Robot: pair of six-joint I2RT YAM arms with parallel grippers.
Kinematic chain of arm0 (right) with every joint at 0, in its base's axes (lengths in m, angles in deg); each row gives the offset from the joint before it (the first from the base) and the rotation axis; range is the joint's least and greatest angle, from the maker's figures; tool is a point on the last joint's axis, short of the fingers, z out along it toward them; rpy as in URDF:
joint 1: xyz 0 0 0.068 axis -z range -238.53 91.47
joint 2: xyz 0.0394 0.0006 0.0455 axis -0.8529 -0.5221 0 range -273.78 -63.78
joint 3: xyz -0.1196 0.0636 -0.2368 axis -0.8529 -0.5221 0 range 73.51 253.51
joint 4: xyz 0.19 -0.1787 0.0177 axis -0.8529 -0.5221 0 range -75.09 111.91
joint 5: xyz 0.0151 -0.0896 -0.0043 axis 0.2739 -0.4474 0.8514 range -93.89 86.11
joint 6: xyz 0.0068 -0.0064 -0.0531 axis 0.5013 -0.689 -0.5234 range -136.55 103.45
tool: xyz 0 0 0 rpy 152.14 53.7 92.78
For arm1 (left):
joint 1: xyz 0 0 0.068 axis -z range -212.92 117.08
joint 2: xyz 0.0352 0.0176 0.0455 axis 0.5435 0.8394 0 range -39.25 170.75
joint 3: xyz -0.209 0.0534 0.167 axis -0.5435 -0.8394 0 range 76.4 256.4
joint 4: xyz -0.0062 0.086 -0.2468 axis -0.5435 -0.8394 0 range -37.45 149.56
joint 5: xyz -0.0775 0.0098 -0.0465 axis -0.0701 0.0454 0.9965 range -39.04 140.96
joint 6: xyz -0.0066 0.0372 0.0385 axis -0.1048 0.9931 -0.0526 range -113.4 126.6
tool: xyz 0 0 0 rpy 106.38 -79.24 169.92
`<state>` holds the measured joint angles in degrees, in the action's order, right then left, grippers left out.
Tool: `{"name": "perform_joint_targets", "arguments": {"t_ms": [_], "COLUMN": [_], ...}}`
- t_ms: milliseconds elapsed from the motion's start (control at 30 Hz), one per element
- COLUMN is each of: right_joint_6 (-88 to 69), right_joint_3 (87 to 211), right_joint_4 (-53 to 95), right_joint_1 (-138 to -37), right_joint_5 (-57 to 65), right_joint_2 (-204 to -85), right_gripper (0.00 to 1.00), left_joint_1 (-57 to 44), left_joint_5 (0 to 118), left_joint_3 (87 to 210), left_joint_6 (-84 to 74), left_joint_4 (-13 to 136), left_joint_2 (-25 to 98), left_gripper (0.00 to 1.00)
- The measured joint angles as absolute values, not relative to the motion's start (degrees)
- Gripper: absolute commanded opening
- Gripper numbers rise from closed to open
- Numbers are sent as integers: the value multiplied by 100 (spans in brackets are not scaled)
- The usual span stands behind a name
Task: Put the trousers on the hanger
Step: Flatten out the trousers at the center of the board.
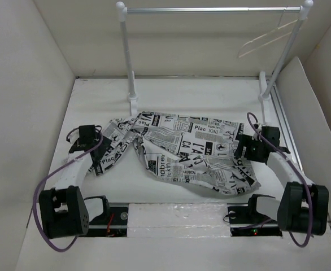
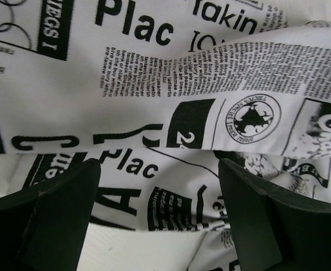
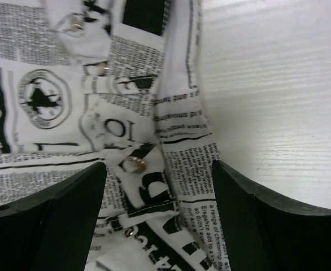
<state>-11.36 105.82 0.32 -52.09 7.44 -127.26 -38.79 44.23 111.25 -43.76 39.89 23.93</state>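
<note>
The trousers (image 1: 182, 149), white with black newspaper print, lie crumpled across the middle of the table. The cream hanger (image 1: 267, 38) hangs by its hook at the right end of the rail. My left gripper (image 1: 100, 144) is open at the trousers' left end; in the left wrist view its fingers (image 2: 52, 220) straddle the printed cloth (image 2: 171, 113) low over the table. My right gripper (image 1: 240, 148) is open at the trousers' right end; in the right wrist view its fingers (image 3: 58, 220) straddle the waistband edge with metal snaps (image 3: 134, 164).
The metal rail frame (image 1: 210, 9) on white posts (image 1: 129, 62) stands at the back of the table. White walls enclose the left, back and right. A silver track (image 1: 284, 121) runs along the right side. A white foam strip (image 1: 179, 217) lies between the arm bases.
</note>
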Motion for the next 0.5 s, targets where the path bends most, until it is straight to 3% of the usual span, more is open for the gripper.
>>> {"name": "perform_joint_targets", "arguments": {"t_ms": [67,133,167,200,233,267,333,500], "right_joint_6": [-1125,-1118,-1110,-1090,-1090,-1090,-1024,-939], "right_joint_3": [10571,10571,10569,10569,10582,10582,10585,10801], "right_joint_4": [111,288,432,636,640,710,784,564], "right_joint_1": [-4997,-4849,-4805,-4783,-4737,-4683,-4538,-3837], "right_joint_5": [912,1089,1161,1277,1282,1334,1452,1467], "right_joint_2": [-13161,-13447,-13517,-13609,-13699,-13753,-13935,-13961], "right_gripper": [76,65,54,13,12,0,0,0], "left_joint_1": [-3879,-3879,-3879,-3879,-3877,-3879,-3879,-3877], "left_joint_5": [4520,4618,4646,4668,4690,4708,4699,4690], "left_joint_3": [11125,11123,11117,11112,11108,11108,11128,11414], "left_joint_6": [-4355,-4344,-4341,-4341,-4324,-4350,-4298,-4191], "left_joint_4": [4156,4309,4385,4466,4536,4584,4704,4783], "left_joint_2": [2762,3079,3197,3289,3359,3413,3562,4001], "left_gripper": [77,69,59,30,30,10,0,0]}}
